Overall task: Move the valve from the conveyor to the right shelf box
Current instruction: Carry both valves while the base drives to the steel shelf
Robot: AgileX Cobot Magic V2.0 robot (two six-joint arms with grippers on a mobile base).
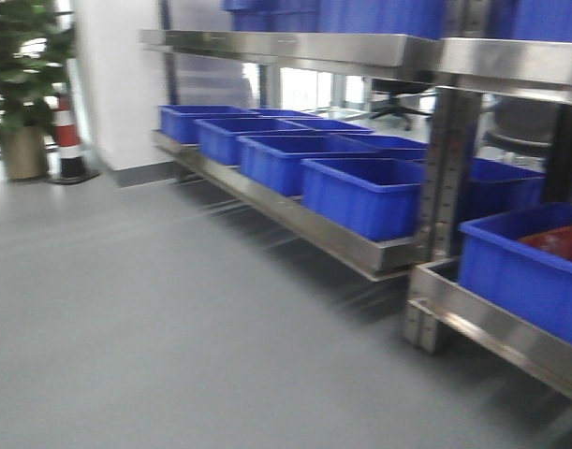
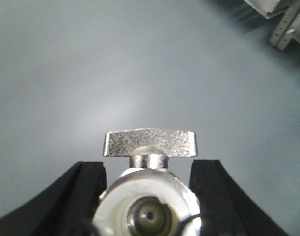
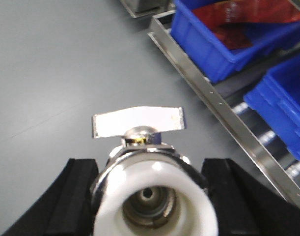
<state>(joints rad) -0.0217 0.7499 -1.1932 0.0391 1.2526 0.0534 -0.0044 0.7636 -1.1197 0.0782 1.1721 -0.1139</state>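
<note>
Front view: a shelf [image 1: 304, 224] of blue boxes [image 1: 360, 192] fills the right.
Left wrist: the left gripper [image 2: 149, 168] clamps a valve [image 2: 149, 143] at bottom centre, over floor [image 2: 91, 64].
Right wrist: the right gripper [image 3: 150, 166] grasps a second valve [image 3: 152, 199], with a box [image 3: 213, 46] at upper right.
Pickup looks done; placing remains.

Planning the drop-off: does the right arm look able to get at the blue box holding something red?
Probably yes: the blue box sits open-topped ahead of the right pincer, shut on a valve, with nothing visibly in between.
</note>
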